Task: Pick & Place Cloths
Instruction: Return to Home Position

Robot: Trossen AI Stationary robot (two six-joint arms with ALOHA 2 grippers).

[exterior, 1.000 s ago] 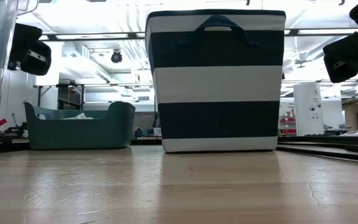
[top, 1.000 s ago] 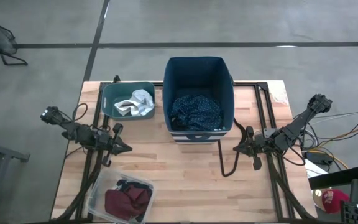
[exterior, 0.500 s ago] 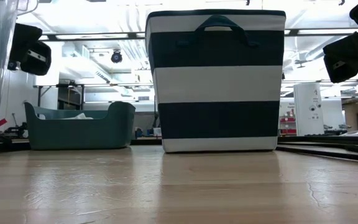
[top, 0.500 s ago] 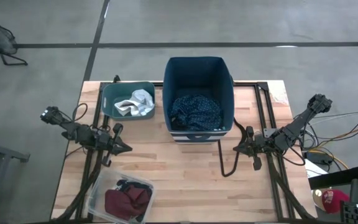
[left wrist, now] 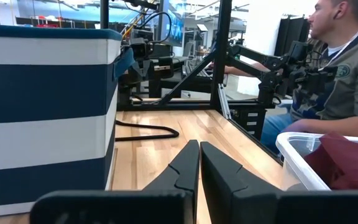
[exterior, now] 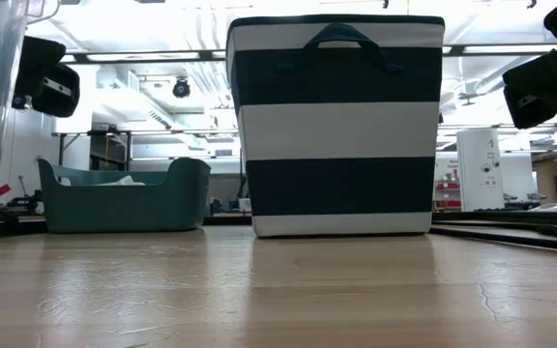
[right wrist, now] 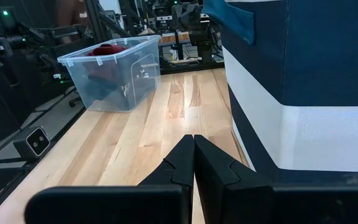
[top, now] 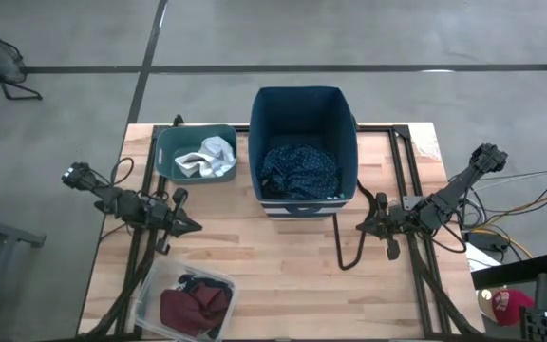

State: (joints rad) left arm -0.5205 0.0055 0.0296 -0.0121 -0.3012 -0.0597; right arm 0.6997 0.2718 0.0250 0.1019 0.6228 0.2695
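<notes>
A navy patterned cloth (top: 298, 168) lies inside the navy and white striped bin (top: 303, 104) at the table's far middle. White and pale blue-grey cloths (top: 207, 158) lie in the teal bin (top: 167, 142) at far left. Maroon and black cloths (top: 194, 304) lie in the clear bin (top: 147, 296) at near left. My left gripper (top: 194, 226) is shut and hovers at the table's left, between the teal and clear bins. My right gripper (top: 359, 228) is shut and hovers at the table's right, near the striped bin's near right corner. Neither touches anything.
A black cable (top: 345, 249) loops on the wood near my right gripper. Bare wooden tabletop (top: 283, 275) stretches across the near middle. A black frame rail (top: 408, 171) runs along the table's right side. A person (left wrist: 337, 81) sits beyond the table in the left wrist view.
</notes>
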